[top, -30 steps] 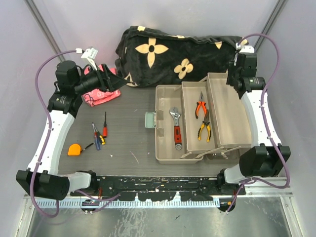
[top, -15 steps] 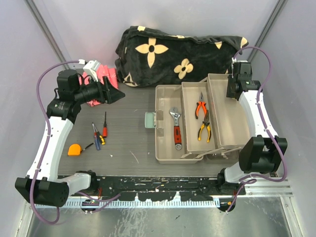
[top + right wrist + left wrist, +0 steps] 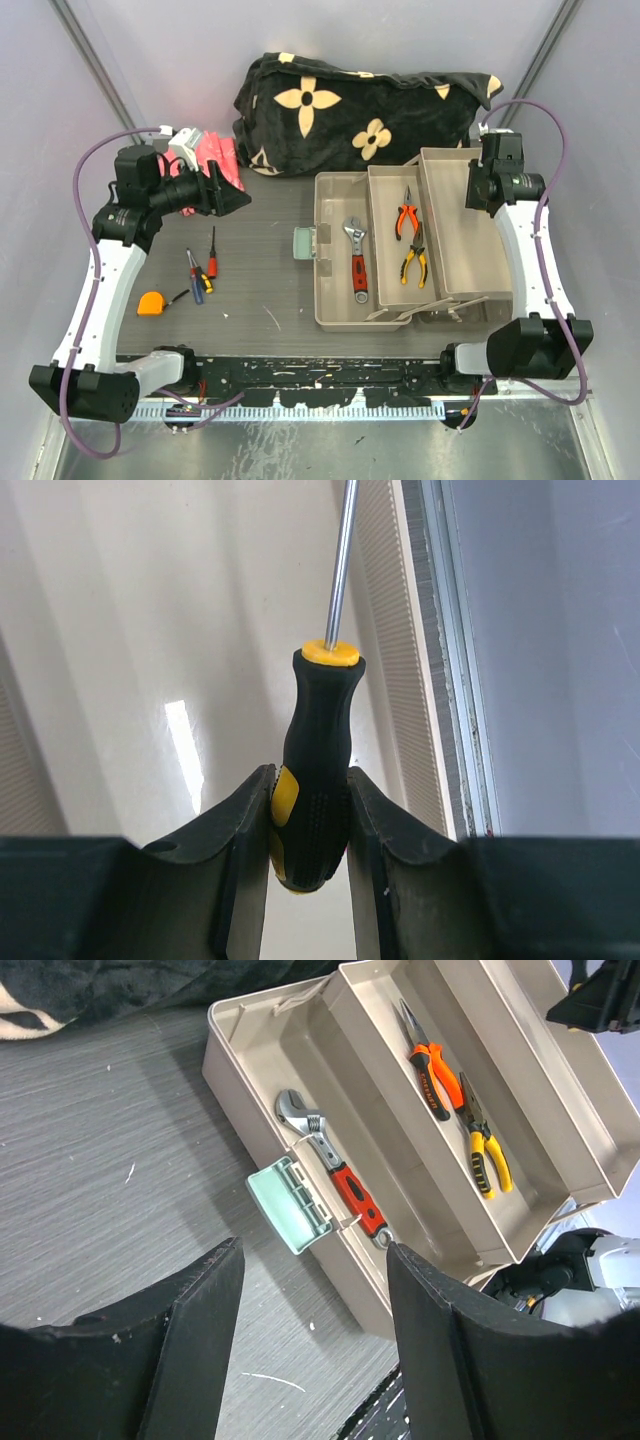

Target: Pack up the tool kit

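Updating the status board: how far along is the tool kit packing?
Done: wrench, orange pliers and yellow pliers lie in the open toolbox. In hand: right jaws clamp a black-yellow screwdriver. Remaining: red screwdriver, blue-yellow screwdriver and tape measure on the table.

Bright, even light; soft shadows

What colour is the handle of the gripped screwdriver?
The screwdriver handle is black with yellow, clearest in the right wrist view.

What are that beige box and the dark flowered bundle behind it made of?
The toolbox looks like moulded plastic: smooth matte beige walls with a faint sheen. The blanket seems plush fleece: fuzzy surface, soft rounded folds, no shine.
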`<action>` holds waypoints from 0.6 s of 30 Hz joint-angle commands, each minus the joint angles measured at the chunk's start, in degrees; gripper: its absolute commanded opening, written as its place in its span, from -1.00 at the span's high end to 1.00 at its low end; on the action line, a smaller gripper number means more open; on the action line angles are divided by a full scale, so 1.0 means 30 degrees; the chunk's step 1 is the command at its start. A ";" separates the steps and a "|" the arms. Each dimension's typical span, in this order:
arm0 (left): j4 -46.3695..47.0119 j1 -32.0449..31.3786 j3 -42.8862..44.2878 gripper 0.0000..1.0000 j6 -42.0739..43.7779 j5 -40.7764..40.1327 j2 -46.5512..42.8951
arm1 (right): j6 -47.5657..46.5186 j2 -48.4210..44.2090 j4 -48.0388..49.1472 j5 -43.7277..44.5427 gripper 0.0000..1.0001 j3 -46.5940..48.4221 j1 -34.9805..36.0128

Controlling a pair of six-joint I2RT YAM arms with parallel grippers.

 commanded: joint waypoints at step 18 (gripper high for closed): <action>-0.1937 0.0126 0.0428 -0.19 0.0083 -0.2387 -0.1204 | 0.0200 -0.1323 -0.0579 -0.1833 0.23 -0.1078 -0.0090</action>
